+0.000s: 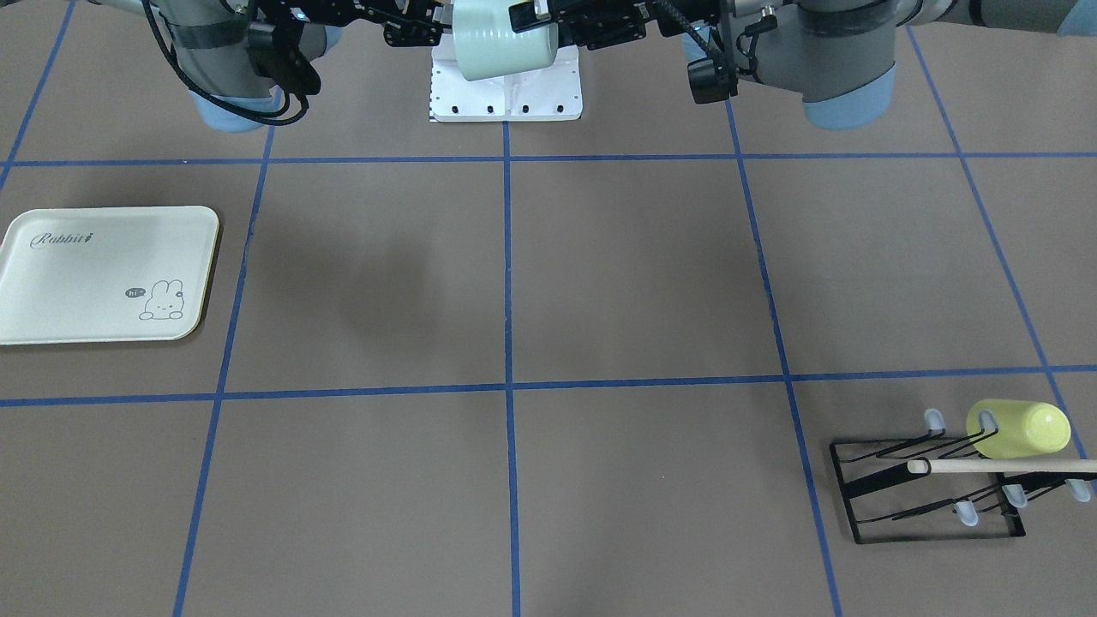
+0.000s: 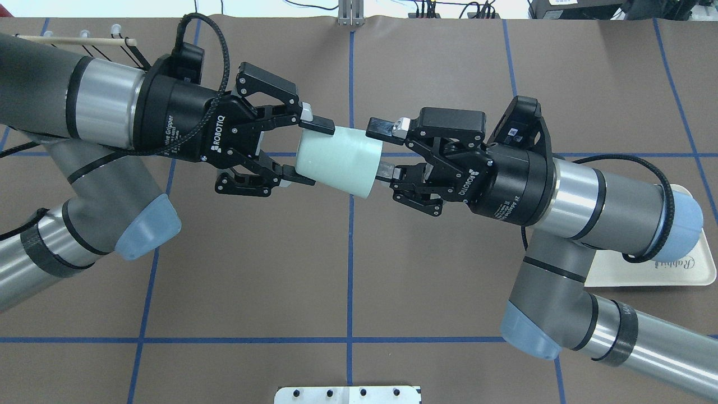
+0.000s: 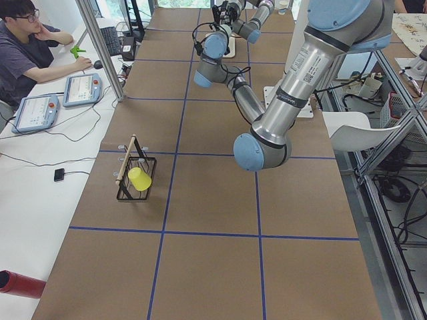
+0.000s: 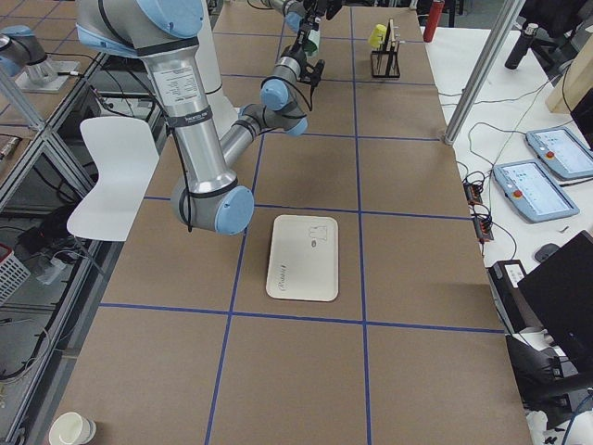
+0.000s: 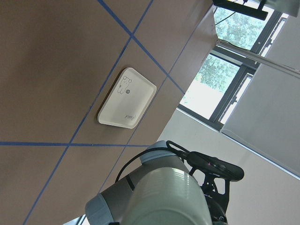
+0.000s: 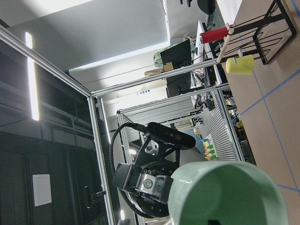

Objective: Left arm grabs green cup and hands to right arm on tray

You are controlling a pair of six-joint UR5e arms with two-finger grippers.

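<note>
Lying on the desk [image 2: 252,269] at the robot's near right, the tray [image 2: 617,272] awaits its cup. Beyond, in mid-air, the left gripper [image 2: 309,152] clamps the base of the sideways green cup [image 2: 336,160], while the right gripper [image 2: 382,147], jaws apart, brackets the rim. This looks like mid-hand-over: the right must close before the left releases. Farthest off, a yellow-green cup [image 1: 1020,428] sits on its rack [image 1: 926,497].

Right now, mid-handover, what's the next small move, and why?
Probably close the right gripper. Its fingers bracket the rim end of the green cup but look open, while the left gripper alone grips the base end, above the table.
</note>
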